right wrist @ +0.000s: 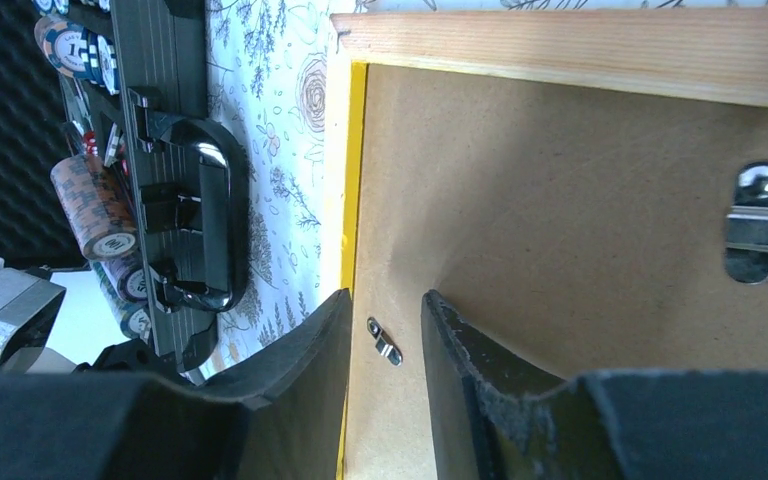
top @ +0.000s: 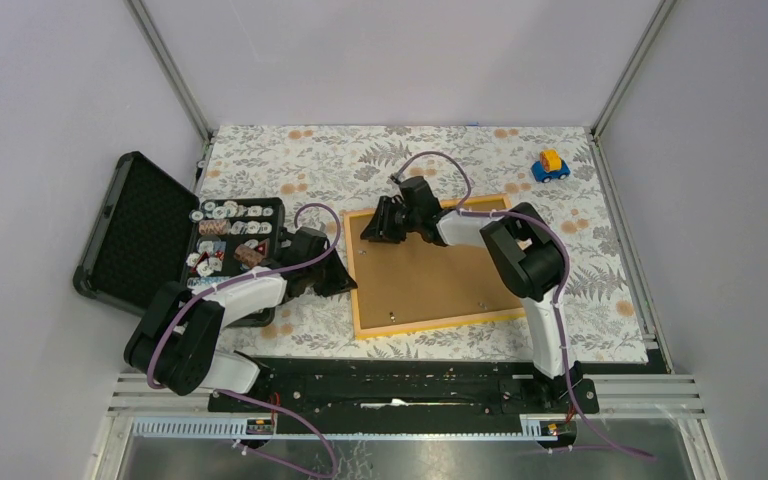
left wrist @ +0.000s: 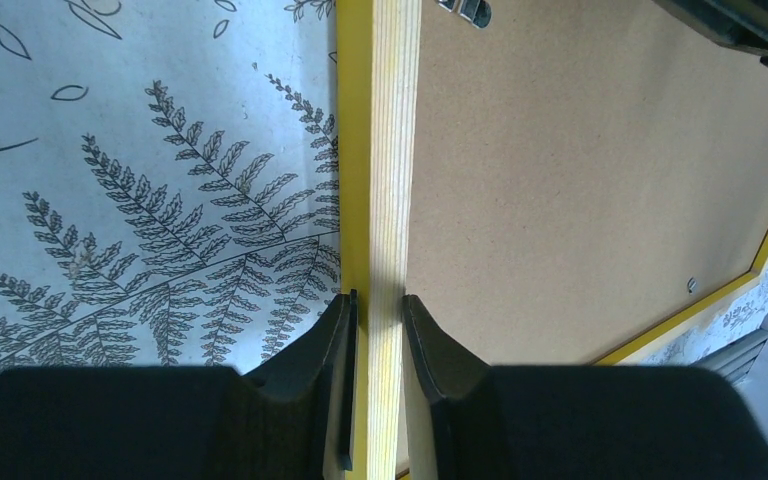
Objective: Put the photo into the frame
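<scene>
Right, the frame [top: 430,322] lies face down in the middle of the patterned table [top: 360,160], its brown backing board [top: 430,270] facing up. The left gripper [left wrist: 375,300] straddles the frame's left rail, jaws pinched against both sides of the wood. The right gripper [right wrist: 385,300] hovers over the far left corner, jaws slightly apart and holding nothing, a small metal clip [right wrist: 386,341] showing between them.

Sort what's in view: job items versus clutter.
Job: frame, face down; backing board in it; retaining tab; left gripper on frame's rail; right gripper over tab. No photo visible.
Clutter: poker chip case, toy car.
</scene>
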Controlling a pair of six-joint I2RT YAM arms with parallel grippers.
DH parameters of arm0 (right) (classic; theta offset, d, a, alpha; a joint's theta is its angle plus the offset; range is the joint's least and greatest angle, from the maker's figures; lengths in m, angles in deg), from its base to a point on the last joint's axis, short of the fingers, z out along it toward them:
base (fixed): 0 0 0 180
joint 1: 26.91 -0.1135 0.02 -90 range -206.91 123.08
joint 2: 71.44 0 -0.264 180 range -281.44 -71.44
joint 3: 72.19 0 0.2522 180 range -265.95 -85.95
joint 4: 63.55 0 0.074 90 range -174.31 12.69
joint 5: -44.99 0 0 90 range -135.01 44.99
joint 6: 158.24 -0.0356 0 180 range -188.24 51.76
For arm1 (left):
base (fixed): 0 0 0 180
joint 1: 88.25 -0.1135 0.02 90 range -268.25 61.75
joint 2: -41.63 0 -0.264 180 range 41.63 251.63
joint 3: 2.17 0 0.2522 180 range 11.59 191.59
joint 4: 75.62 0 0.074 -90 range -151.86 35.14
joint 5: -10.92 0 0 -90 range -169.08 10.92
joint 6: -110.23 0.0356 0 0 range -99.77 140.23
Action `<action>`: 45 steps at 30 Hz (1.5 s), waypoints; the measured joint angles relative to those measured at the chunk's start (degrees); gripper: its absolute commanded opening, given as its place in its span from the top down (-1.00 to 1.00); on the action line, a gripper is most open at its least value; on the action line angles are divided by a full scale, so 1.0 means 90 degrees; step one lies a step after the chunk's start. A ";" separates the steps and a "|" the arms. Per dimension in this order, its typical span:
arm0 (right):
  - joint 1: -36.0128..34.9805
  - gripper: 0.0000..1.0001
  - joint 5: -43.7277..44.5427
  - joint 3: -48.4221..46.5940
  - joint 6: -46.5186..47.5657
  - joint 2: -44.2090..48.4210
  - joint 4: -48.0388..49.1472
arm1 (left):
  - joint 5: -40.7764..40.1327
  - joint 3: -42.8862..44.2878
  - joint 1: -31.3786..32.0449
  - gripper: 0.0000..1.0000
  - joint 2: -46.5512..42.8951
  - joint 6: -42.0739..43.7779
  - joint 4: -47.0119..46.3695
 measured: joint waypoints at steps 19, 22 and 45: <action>-0.0306 0.27 -0.0102 0.0933 -0.0736 0.0126 0.1377 | 0.0097 -0.0049 -0.0046 0.86 0.0002 0.0017 -0.0087; -0.0323 0.27 -0.0102 0.0993 -0.0826 0.0129 0.1486 | 0.0112 -0.0051 -0.0051 0.87 0.0002 0.0032 -0.0095; -0.0704 0.19 0.0143 0.1161 -0.1137 0.0177 0.1758 | 0.0168 -0.0095 -0.0070 0.91 -0.0005 0.0039 -0.0170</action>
